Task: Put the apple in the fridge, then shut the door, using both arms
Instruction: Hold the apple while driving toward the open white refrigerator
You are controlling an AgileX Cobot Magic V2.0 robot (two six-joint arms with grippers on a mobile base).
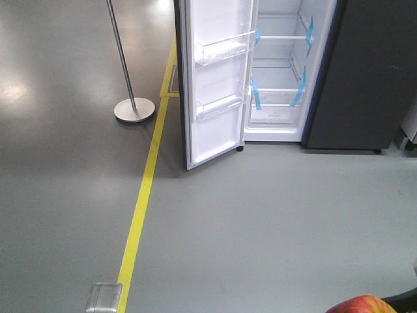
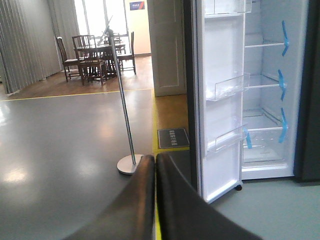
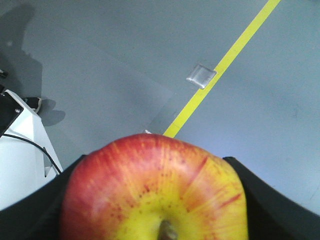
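Note:
The red-and-yellow apple (image 3: pixel 155 192) fills the bottom of the right wrist view, its stem dimple facing the camera, with my right gripper (image 3: pixel 156 200) shut on it from both sides. Its top also peeks in at the front view's lower edge, apple (image 1: pixel 361 304). The dark grey fridge (image 1: pixel 365 72) stands ahead, its white inside (image 1: pixel 277 72) showing shelves with blue tape. The door (image 1: pixel 218 78) is swung wide open to the left, clear bins facing me. My left gripper (image 2: pixel 155 162) is shut and empty, pointing toward the door (image 2: pixel 220 95).
A metal pole on a round base (image 1: pixel 134 109) stands left of the door. A yellow floor line (image 1: pixel 140 215) runs toward the fridge, with a metal floor plate (image 1: pixel 104 297) beside it. A table and chairs (image 2: pixel 95 52) sit far off.

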